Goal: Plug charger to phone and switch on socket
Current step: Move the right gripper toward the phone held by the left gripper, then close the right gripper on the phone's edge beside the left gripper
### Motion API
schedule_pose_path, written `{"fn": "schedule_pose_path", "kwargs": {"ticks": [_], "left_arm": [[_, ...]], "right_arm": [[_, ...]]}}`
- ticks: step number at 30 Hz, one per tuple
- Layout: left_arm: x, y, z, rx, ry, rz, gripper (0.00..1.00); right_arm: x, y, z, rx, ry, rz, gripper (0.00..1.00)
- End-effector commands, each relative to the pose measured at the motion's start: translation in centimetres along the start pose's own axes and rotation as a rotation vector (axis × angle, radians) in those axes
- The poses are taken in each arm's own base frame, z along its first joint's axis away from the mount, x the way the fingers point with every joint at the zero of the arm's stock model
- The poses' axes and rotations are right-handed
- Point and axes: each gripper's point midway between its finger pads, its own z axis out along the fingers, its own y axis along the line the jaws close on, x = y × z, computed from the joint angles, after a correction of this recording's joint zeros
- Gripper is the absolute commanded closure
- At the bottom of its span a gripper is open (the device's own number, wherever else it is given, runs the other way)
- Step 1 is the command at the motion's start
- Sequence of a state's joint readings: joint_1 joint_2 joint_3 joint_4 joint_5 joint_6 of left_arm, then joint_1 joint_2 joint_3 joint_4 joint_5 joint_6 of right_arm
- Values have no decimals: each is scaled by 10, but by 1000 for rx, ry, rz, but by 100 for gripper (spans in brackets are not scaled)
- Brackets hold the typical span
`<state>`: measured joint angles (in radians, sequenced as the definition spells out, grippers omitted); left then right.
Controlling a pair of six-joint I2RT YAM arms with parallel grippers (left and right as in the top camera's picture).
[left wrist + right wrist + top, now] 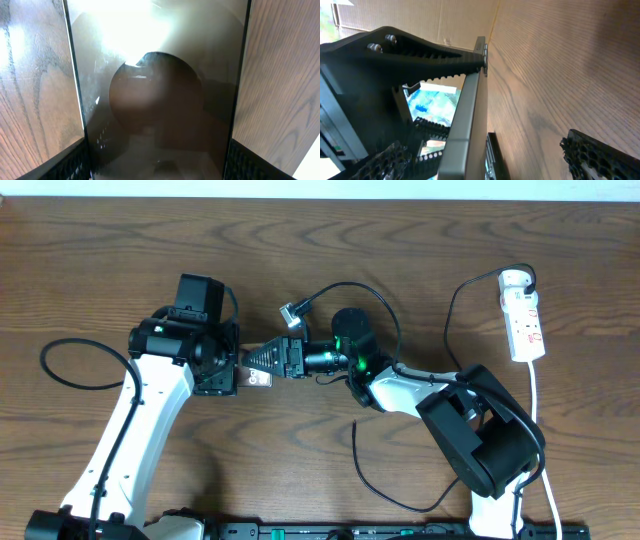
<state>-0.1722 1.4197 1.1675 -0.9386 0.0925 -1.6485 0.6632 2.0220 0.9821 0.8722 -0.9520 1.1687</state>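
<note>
**Phone**: mid-left of the worktop, clamped in the left tool.
- Overhead gives only a sliver of it, with white lettering, between the two tools.
- The left wrist view alone gives its glossy dark face. It fills the frame between the left fingers, which press on two opposite edges. Glare and a round reflection lie across it.
- The right wrist view alone gives it edge-on, as a thin silvery rim with a ribbed black finger of the left tool bearing on one end.

**Right tool**: jaws wide apart, gripping nothing, tips at the phone. Its own camera shows the rim lying between its fingers. Whether they touch the rim cannot be told.

**Right arm's camera cable**: thin and black, seen overhead only. It arcs over the right arm, and the small silvery piece at its end is the wrist camera, fixed to the right tool.

**Socket**: white strip at the far right, seen overhead only. It is well apart from both tools, and its white cord trails toward the near edge.
</note>
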Motion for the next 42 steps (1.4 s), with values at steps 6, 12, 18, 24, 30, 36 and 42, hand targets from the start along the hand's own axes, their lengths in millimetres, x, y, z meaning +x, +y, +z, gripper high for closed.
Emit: {"fn": "schedule_pose_path", "kwargs": {"ticks": [6, 12, 18, 24, 30, 36, 42], "left_arm": [[11, -1, -1, 5, -11, -40, 92], [12, 0, -1, 1, -2, -39, 93], [12, 0, -1, 0, -3, -39, 93], [12, 0, -1, -1, 0, -39, 93], [12, 0, -1, -2, 0, -39, 93], [12, 1, -1, -2, 0, -39, 93], [12, 0, -1, -2, 0, -39, 93]], "right_arm": [[-2, 6, 5, -2, -15, 7, 1], [-3, 7, 5, -3, -18, 4, 1], [-3, 7, 5, -3, -19, 4, 16], [-2, 7, 7, 0, -23, 12, 34], [-1, 7, 11, 6, -35, 13, 34], [0, 7, 14, 10, -41, 12, 41], [0, 7, 14, 10, -42, 12, 58]]}}
